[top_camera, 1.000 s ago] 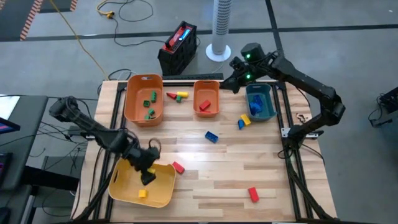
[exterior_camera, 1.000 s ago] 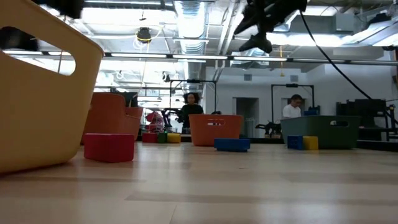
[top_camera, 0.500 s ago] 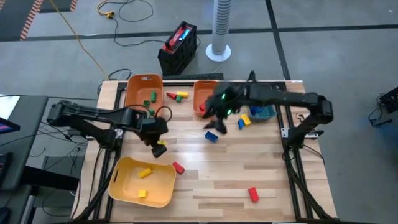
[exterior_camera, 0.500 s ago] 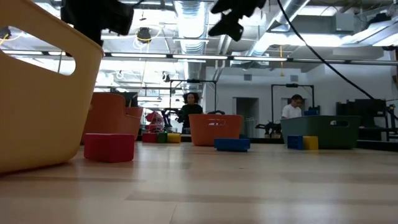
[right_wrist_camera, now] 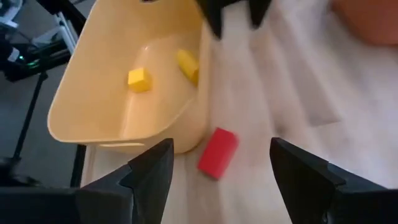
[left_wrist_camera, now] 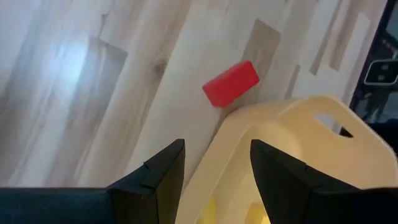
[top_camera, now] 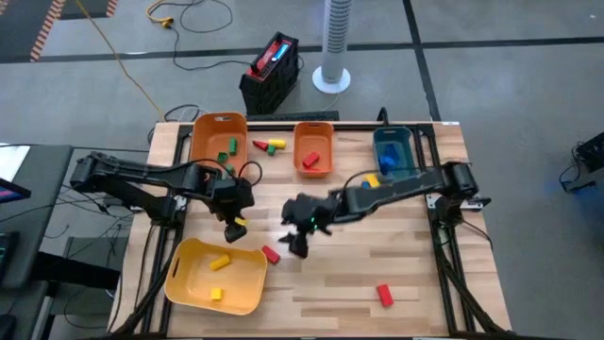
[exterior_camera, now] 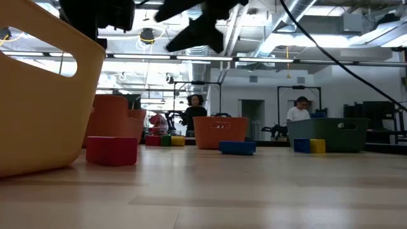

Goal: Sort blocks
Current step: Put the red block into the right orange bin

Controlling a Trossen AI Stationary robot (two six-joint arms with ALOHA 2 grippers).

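My right gripper (top_camera: 297, 244) (right_wrist_camera: 219, 180) hangs open above the table, over a red block (top_camera: 271, 253) (right_wrist_camera: 217, 152) that lies flat beside the yellow bin (top_camera: 193, 283) (right_wrist_camera: 93, 118). The block shows between its fingers without touching them. My left gripper (top_camera: 234, 222) (left_wrist_camera: 217, 171) is open and holds nothing, above the bin's far rim (left_wrist_camera: 280, 118); the same red block (left_wrist_camera: 231, 83) lies ahead of it. Two yellow blocks (top_camera: 217, 263) (right_wrist_camera: 139, 78) lie in the bin. In the low view both grippers are high above the table.
A second red block (top_camera: 384, 295) lies near the near edge, a blue block (exterior_camera: 237, 147) mid-table, yellow and blue ones (top_camera: 371, 181) by the teal bin (top_camera: 408, 151). Two orange bins (top_camera: 200, 161) (top_camera: 313, 137) stand at the far edge, with loose blocks (top_camera: 270, 145) between them. People stand in the room behind.
My right gripper has swept from the far edge toward the near left and down, to above the red block by the yellow bin. My left gripper has moved from above the yellow bin toward the far edge; a second yellow block now shows in the bin.
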